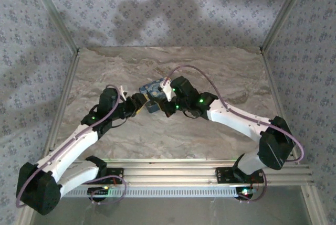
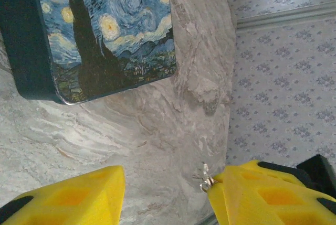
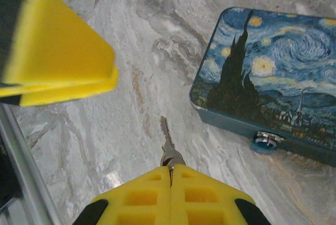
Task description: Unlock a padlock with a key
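My right gripper (image 3: 170, 168) is shut on the head of a silver key (image 3: 166, 137), whose blade points away over the marble table. A small blue padlock (image 3: 265, 142) with a silver shackle hangs on the front wall of a tin painted with a starry night (image 3: 273, 73), to the right of the key. My left gripper (image 2: 168, 183) stands open with bare table between its yellow fingers (image 2: 68, 199). A small silver bit (image 2: 206, 178), probably the key, shows at the inner edge of its right finger. In the top view both grippers (image 1: 139, 107) (image 1: 165, 101) meet at the tin (image 1: 152, 88).
The marble table top (image 1: 220, 125) runs to aluminium rails at the sides and front (image 1: 210, 170). Patterned walls (image 1: 168, 10) close the cell on three sides. One finger of the left gripper (image 3: 58, 52) hangs close, up and left of the key.
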{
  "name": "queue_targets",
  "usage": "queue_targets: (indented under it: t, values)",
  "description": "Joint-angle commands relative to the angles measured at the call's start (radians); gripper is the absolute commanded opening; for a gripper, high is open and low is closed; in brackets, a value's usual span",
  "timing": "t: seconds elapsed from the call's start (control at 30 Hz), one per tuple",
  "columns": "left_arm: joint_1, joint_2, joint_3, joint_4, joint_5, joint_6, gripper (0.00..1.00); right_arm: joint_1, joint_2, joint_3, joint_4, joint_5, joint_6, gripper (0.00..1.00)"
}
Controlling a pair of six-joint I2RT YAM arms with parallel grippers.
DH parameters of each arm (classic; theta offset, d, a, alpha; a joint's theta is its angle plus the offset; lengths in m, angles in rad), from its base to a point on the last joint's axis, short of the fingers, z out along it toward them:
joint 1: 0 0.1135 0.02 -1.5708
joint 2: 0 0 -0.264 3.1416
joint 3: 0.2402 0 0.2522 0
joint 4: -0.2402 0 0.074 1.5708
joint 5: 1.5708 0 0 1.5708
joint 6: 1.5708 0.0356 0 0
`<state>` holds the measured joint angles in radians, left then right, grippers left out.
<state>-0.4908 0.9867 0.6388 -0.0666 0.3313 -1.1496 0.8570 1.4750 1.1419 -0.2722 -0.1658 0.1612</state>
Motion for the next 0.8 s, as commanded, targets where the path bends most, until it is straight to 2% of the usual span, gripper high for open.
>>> queue_targets:
  t: [0.0,0.77]
  values:
    - [-0.018,0.020,0.030,0.054,-0.007,-0.045,0.52,0.023,-0.011,-0.001,0.041,0.065,0.002,0.00]
    - [-0.033,0.086,0.042,0.108,0.018,-0.050,0.49,0.067,0.069,0.027,0.069,0.063,-0.009,0.00]
